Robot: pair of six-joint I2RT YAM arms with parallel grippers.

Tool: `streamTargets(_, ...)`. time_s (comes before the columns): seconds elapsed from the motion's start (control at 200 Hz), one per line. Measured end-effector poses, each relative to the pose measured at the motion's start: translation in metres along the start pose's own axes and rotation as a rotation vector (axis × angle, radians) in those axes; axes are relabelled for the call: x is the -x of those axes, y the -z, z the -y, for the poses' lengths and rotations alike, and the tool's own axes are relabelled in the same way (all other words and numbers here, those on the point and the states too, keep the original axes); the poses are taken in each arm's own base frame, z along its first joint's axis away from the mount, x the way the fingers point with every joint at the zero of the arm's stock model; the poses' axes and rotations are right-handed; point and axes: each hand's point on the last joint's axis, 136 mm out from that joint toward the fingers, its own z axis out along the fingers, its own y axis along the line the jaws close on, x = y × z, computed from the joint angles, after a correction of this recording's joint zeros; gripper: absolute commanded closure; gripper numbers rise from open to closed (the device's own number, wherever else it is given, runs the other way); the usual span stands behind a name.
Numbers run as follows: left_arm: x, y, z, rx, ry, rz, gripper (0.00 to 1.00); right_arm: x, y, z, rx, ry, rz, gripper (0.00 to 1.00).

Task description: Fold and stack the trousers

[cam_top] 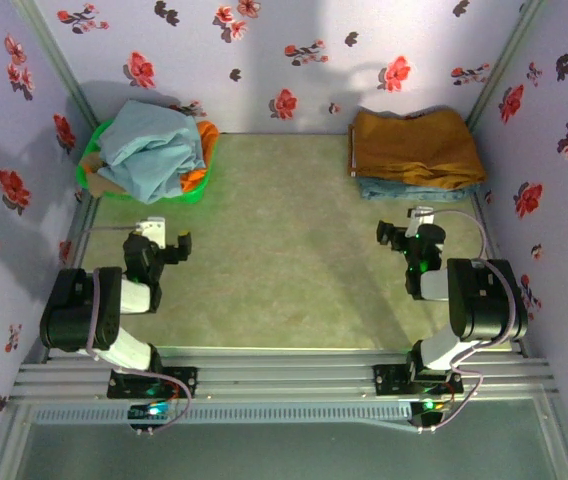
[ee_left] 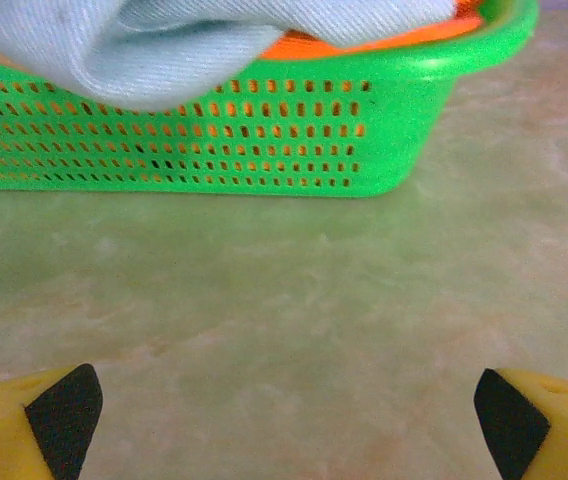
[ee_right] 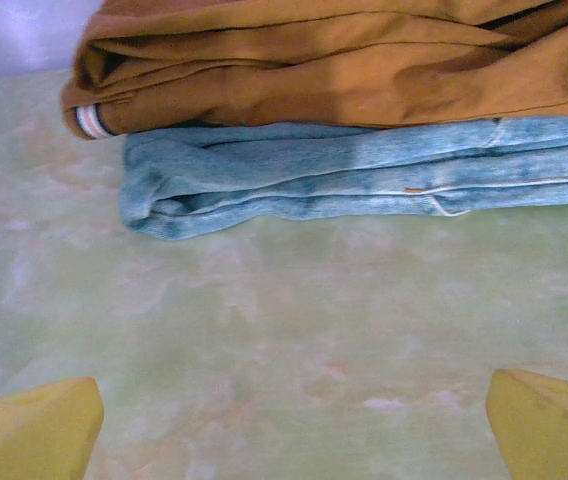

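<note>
The pale sky-blue trousers [cam_top: 149, 150] lie crumpled in a heap in the green basket [cam_top: 196, 192] at the back left. In the left wrist view a fold of the trousers [ee_left: 194, 40] hangs over the basket's perforated wall [ee_left: 214, 140]. My left gripper [cam_top: 169, 237] hovers in front of the basket, apart from it. It is open [ee_left: 284, 420], with bare table between its yellow fingertips. My right gripper [cam_top: 409, 230] is at the right, facing the folded stack. It is open [ee_right: 294, 420] and holds nothing.
A folded mustard-brown garment [cam_top: 414, 145] [ee_right: 344, 70] rests on a folded blue denim piece [cam_top: 414, 188] [ee_right: 364, 170] at the back right. Orange cloth [cam_top: 204, 135] [ee_left: 364, 45] lies under the trousers in the basket. Flowered walls enclose the green table [cam_top: 284, 250].
</note>
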Motion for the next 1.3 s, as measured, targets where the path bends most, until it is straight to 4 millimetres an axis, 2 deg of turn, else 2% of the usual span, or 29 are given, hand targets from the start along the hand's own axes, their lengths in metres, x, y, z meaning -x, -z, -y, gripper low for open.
streamTargets(0.145, 0.027, -0.013, -0.011, 0.054, 0.015, 0.031, 0.00, 0.001, -0.002, 0.007, -0.039, -0.007, -0.004, 0.01)
streamTargets(0.195, 0.030, -0.014, -0.012, 0.062, 0.016, 0.035, 0.00, 0.001, -0.002, 0.008, -0.044, -0.007, -0.007, 0.01)
streamTargets(0.75, 0.018, -0.013, -0.018, 0.095, 0.022, -0.017, 0.00, -0.002, -0.002, 0.013, -0.097, -0.001, -0.039, 0.01)
streamTargets(0.82, 0.021, -0.008, -0.019, 0.104, 0.021, -0.025, 0.00, 0.003, -0.001, 0.011, -0.117, 0.010, -0.056, 0.01)
streamTargets(0.915, 0.045, 0.011, -0.021, 0.118, 0.026, 0.004, 0.00, 0.033, 0.005, -0.001, -0.134, 0.040, -0.036, 0.01)
streamTargets(0.995, 0.087, 0.034, -0.020, 0.121, 0.033, 0.091, 0.00, 0.073, 0.019, -0.019, -0.127, 0.060, 0.034, 0.01)
streamTargets(1.11, 0.149, 0.074, -0.021, 0.122, 0.055, 0.232, 0.00, 0.134, 0.053, -0.042, -0.106, 0.063, 0.154, 0.01)
streamTargets(1.23, 0.192, 0.114, -0.027, 0.133, 0.132, 0.307, 0.00, 0.176, 0.081, -0.046, -0.121, -0.010, 0.182, 0.01)
streamTargets(1.3, 0.212, 0.137, -0.034, 0.146, 0.256, 0.311, 0.00, 0.196, 0.096, -0.047, -0.117, -0.093, 0.164, 0.01)
